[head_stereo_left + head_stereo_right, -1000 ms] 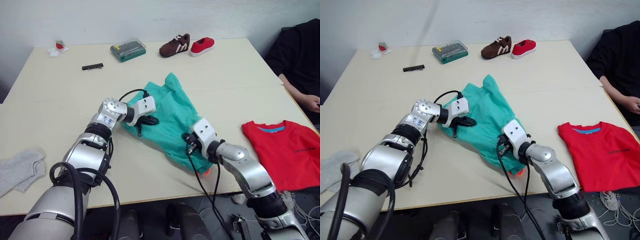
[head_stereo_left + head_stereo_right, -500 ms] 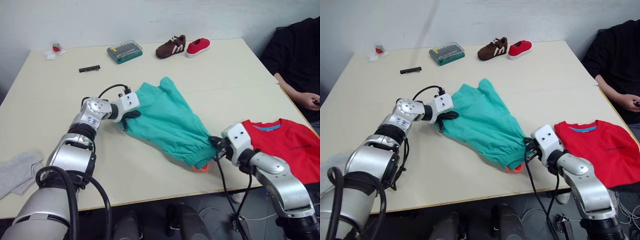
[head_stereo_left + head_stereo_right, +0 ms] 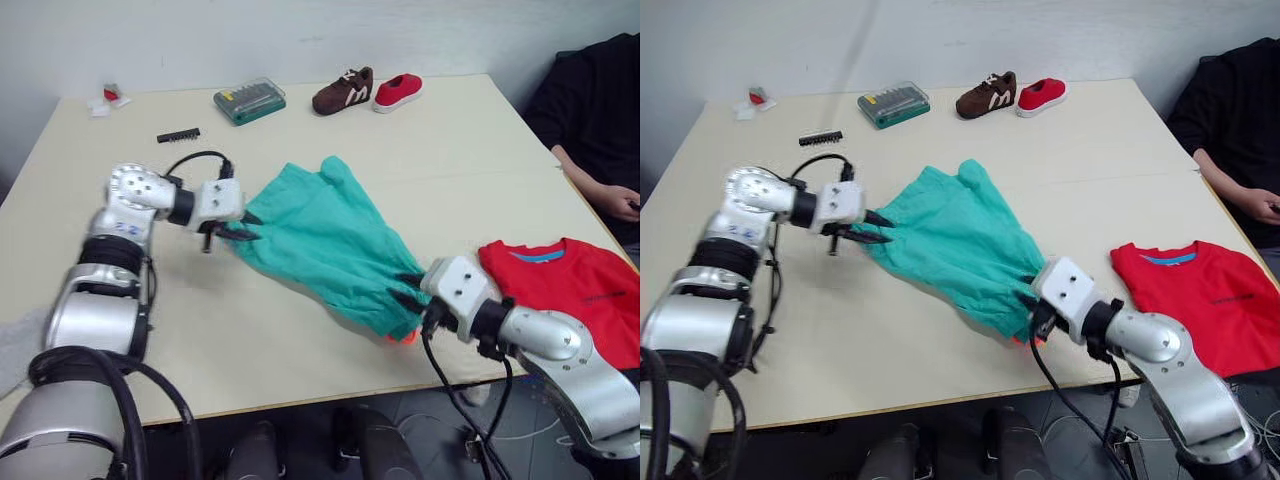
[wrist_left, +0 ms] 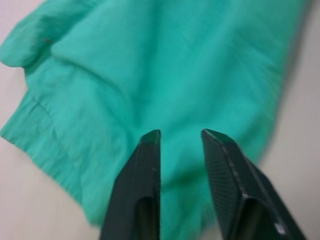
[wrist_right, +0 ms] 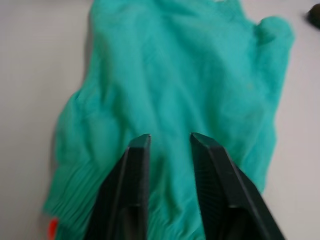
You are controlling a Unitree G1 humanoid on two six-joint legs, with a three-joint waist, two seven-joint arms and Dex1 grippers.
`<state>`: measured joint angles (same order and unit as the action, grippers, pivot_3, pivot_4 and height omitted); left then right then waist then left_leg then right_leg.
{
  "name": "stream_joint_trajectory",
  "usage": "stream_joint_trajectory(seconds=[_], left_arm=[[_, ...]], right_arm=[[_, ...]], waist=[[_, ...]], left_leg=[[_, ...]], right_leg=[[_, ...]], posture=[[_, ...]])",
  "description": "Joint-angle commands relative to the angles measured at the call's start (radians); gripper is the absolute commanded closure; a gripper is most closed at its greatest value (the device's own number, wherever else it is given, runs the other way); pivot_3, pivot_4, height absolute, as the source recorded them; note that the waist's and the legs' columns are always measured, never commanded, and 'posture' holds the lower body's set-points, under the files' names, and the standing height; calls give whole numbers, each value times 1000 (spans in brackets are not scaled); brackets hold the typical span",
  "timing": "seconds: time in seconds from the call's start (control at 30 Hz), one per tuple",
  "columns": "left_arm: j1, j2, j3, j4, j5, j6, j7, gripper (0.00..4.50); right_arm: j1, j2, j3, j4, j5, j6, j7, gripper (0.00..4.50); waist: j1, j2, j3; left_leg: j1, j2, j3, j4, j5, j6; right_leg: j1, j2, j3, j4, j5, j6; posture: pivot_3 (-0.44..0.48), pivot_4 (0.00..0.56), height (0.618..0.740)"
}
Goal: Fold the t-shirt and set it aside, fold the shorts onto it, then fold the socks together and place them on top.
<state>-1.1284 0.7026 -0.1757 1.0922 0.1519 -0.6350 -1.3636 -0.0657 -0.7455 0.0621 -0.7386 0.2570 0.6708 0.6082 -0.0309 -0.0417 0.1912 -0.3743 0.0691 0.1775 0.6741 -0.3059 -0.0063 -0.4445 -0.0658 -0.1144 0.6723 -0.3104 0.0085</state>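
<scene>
The teal shorts [image 3: 330,240] lie spread in the middle of the table [image 3: 450,170], waistband toward the front edge, with an orange drawstring end [image 3: 403,338] poking out. My left gripper [image 3: 245,226] is open at the shorts' left edge, its fingertips over the fabric [image 4: 100,75]. Open as well, my right gripper [image 3: 405,290] hovers over the gathered waistband [image 5: 75,185]. The red t-shirt [image 3: 575,300] lies flat at the front right, beside my right arm. A bit of light grey sock [image 3: 8,345] shows at the far left.
Along the table's back edge stand a green bit case [image 3: 249,100], a brown shoe [image 3: 343,91] and a red shoe [image 3: 398,91]. A black bit strip [image 3: 178,135] lies back left. A person in black [image 3: 600,110] sits at the right, hand [image 3: 618,200] beside the table.
My left gripper has drawn back leftward to the shorts' edge. My right gripper has moved right toward the t-shirt, over the waistband. The shorts lie a little more stretched out.
</scene>
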Motion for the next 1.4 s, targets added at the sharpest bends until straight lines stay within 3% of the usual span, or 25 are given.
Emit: stream_joint_trajectory(seconds=[0.03,0.2,0.23,0.5,0.6,0.7,0.97,1.1,1.17,1.27,1.4], left_arm=[[4,43,1,-9,0,-117,-7,2024],[-6,44,-19,20,54,-201,99,459],[-10,39,-28,27,72,-214,130,112],[-33,6,-136,95,226,-272,293,50],[-55,-15,-181,123,306,-238,433,0],[-65,-28,-214,150,350,-215,496,640],[-62,-34,-233,173,370,-205,536,3177],[-38,-19,-195,161,299,-210,414,4488],[-10,-4,-166,136,238,-205,301,4500],[192,98,-109,-128,11,-80,-20,4500],[583,298,-23,-689,-211,247,-142,4500]], right_arm=[[18,-25,40,-88,-18,32,-2,1872],[14,-50,134,-44,-131,-3,-29,140],[7,-53,157,-29,-164,-13,-38,0],[-26,-45,249,89,-348,-88,-71,0],[-29,-21,246,113,-352,-117,-64,636],[-35,-21,249,132,-373,-157,-54,1661],[-26,-35,215,160,-388,-257,-4,4369],[-24,-49,193,190,-371,-372,39,4460],[-27,-57,181,214,-361,-428,66,4460],[-58,-97,164,317,-337,-619,150,4460],[-110,-124,175,469,-306,-863,250,4460]], waist=[[3,0,0],[9,0,0],[9,0,0],[3,0,0],[4,-1,0],[5,-1,0],[5,-1,0],[4,-1,0],[2,-1,0],[-16,0,0],[-42,1,0]], left_leg=[[0,0,-1,0,0,0],[-2,-1,-2,3,-1,3],[-2,-1,-2,4,-2,4],[-2,-2,-1,4,-2,4],[-2,-2,-1,4,-2,4],[-1,-2,-1,5,-2,4],[-1,-2,-1,5,-2,4],[-1,-2,-1,5,-2,4],[-1,-2,-1,5,-2,4],[0,-1,2,4,-2,3],[5,3,4,1,-3,-2]], right_leg=[[0,0,0,0,0,0],[1,-2,-1,0,0,1],[1,-2,-1,0,0,1],[1,-2,-2,0,0,2],[1,-2,-1,1,0,2],[1,-3,-1,1,0,3],[1,-3,-1,2,0,3],[1,-3,-2,1,0,3],[1,-3,-2,1,0,2],[1,-2,-1,2,-1,2],[1,1,2,5,-4,0]], posture=[[0,150,740],[0,150,740],[0,150,740],[0,150,740],[0,150,740],[0,150,740],[0,150,740],[0,150,740],[0,150,740],[0,150,740],[0,150,740]])
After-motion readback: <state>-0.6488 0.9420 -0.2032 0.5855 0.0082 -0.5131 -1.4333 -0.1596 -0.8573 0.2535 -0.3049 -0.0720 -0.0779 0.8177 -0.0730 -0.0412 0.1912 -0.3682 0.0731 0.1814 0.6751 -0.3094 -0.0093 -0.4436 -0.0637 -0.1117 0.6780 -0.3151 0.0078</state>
